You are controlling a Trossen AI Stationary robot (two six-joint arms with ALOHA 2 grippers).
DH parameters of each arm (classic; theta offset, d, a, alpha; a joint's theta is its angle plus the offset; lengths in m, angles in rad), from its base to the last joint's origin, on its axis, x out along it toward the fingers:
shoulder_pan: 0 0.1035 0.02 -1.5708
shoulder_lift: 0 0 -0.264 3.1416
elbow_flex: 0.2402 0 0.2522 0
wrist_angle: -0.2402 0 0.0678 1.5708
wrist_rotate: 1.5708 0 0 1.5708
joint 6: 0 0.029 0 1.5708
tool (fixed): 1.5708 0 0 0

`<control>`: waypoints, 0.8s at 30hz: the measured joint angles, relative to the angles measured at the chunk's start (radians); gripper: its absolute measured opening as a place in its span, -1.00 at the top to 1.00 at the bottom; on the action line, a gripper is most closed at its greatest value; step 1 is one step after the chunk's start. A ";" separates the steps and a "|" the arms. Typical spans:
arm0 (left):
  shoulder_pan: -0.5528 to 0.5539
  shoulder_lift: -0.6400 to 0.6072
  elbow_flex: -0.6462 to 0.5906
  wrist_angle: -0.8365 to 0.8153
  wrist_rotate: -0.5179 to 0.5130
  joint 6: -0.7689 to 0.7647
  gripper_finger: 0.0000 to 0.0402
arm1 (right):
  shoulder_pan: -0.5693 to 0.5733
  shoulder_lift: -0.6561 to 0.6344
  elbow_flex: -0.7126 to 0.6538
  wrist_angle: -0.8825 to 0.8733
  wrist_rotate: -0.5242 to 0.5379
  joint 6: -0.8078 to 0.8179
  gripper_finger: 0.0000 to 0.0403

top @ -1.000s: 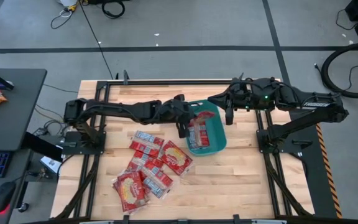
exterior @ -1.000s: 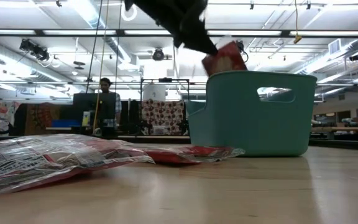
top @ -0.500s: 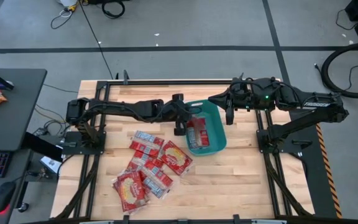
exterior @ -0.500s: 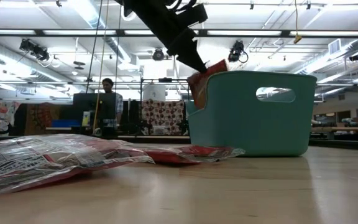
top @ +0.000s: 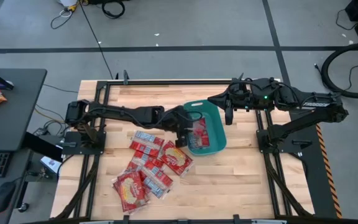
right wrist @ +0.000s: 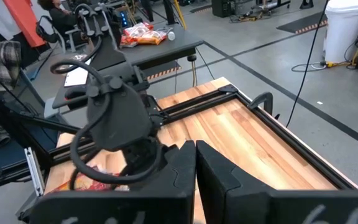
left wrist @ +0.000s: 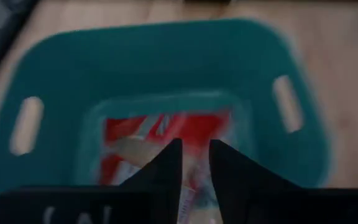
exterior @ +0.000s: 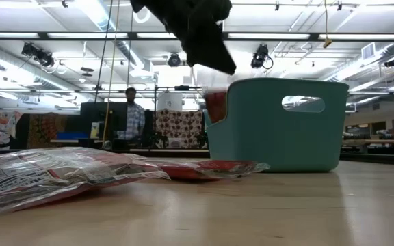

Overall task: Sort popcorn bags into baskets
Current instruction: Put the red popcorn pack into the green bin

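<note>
Left gripper, fingers parting slightly, is hanging over the oblong teal-green plastic tub, releasing a flat red popcorn packet lying directly beneath it; next likely calls for reaching the loose red packets to the front left of the tub.

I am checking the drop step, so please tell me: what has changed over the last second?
The left pincer carried a popcorn bag down from above the rim into the teal basket and now stands slightly parted above it. The right pincer stayed shut beside the basket, and the bags on the table did not move.
</note>
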State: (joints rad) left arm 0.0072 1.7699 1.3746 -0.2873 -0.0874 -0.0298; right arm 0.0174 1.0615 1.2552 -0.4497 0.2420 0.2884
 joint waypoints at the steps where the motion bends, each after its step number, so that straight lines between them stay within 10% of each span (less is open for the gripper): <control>1: -0.002 0.000 0.000 0.015 0.017 -0.026 0.53 | 0.000 0.000 0.000 0.000 0.000 0.000 0.91; 8: 0.018 -0.013 0.034 0.025 0.199 -0.143 0.33 | 0.000 0.000 0.000 -0.002 -0.003 0.005 0.91; 24: -0.051 -0.037 0.036 -0.819 0.242 -0.038 0.36 | 0.000 0.000 0.000 -0.032 -0.026 -0.001 0.91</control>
State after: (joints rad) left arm -0.0440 1.7333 1.4104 -1.1065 0.1550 -0.0682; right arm 0.0177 1.0615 1.2549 -0.4812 0.2161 0.2878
